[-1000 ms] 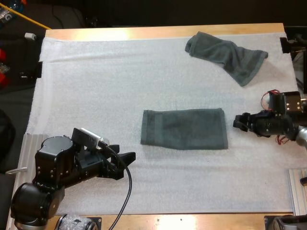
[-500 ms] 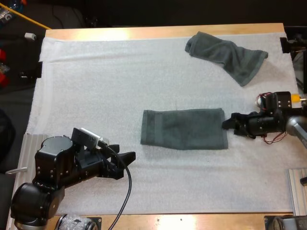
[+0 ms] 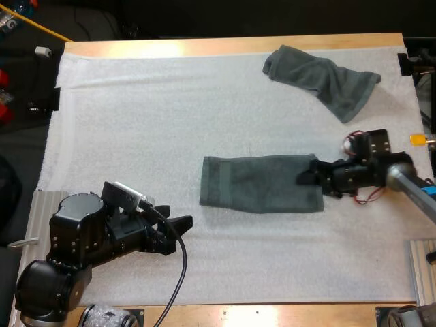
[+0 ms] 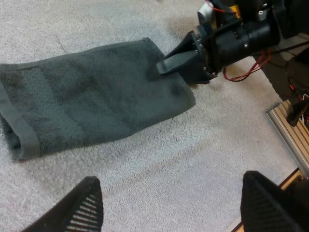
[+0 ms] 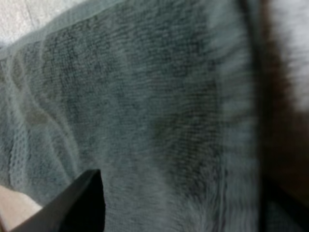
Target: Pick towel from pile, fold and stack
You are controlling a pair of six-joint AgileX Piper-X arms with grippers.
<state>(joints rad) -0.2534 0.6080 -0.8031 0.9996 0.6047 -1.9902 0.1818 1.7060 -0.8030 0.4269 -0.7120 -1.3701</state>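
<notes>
A dark grey-green towel [image 3: 262, 184], folded into a flat rectangle, lies in the middle of the mat. A second, crumpled towel [image 3: 320, 76] lies at the far right. My right gripper [image 3: 308, 178] is low over the folded towel's right edge, open, with its fingers [image 5: 77, 203] spread above the cloth [image 5: 145, 111]. My left gripper [image 3: 181, 234] hovers near the front left of the mat, open and holding nothing. Its fingers [image 4: 87, 203] stand wide apart short of the folded towel [image 4: 96, 111], and beyond them the right gripper [image 4: 169, 65] is at the towel's corner.
The white mat [image 3: 170, 116] covers most of the wooden table. Aluminium rails [image 3: 422, 272] sit at the front right and front left corners. Bare mat lies left of and in front of the folded towel.
My right gripper has moved left, from beside the folded towel to over its right edge. The left arm and both towels have stayed put.
</notes>
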